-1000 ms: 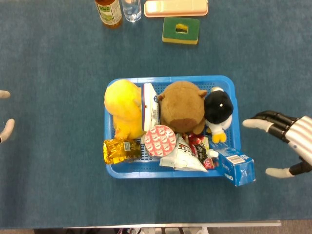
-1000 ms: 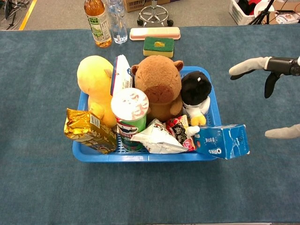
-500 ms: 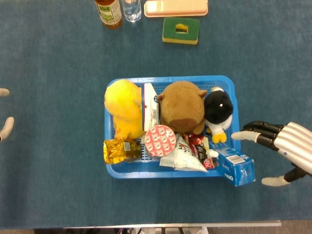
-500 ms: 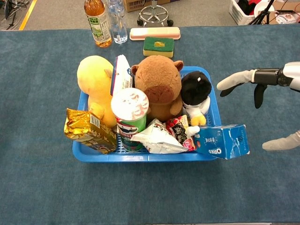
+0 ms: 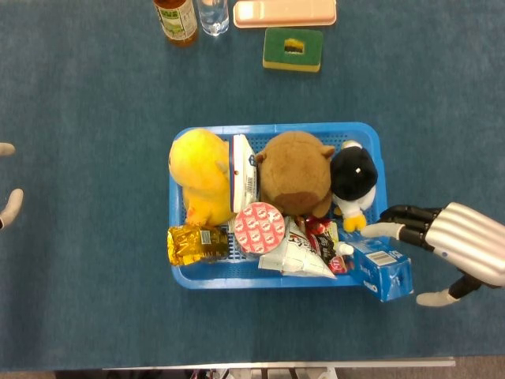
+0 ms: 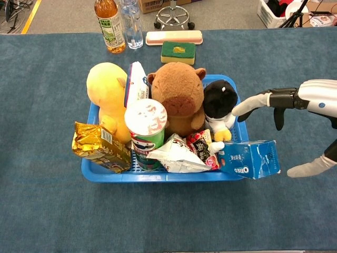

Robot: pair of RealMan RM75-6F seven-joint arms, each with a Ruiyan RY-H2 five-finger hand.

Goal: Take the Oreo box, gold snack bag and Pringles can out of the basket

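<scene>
Oreo box: a blue Oreo box (image 6: pixel 248 159) lies on its side at the near right corner of the blue basket (image 5: pixel 276 129), jutting out over the rim.
Gold snack bag: the gold snack bag (image 6: pixel 100 147) leans over the basket's near left corner.
Pringles can: the Pringles can (image 6: pixel 147 134) stands upright near the front of the basket, red-and-white lid (image 5: pixel 259 227) on top.
Right hand: the right hand (image 5: pixel 442 245) hovers just right of the Oreo box, fingers spread, holding nothing; thumb on the near side, fingertips (image 6: pixel 241 108) by the basket's right rim.
Left hand: only the fingertips of the left hand (image 5: pixel 8 201) show at the far left edge, apart, nothing in them.
Basket contents: yellow plush (image 5: pixel 201 178), brown plush (image 5: pixel 294 172), black-and-white penguin plush (image 5: pixel 353 180), crumpled snack packets (image 6: pixel 181 153).
Counter: blue counter (image 5: pixel 95 118) carries a tea bottle (image 6: pixel 109 25), a green-and-yellow sponge (image 6: pixel 178 51) and a pink case (image 6: pixel 174 37) at the far side.
</scene>
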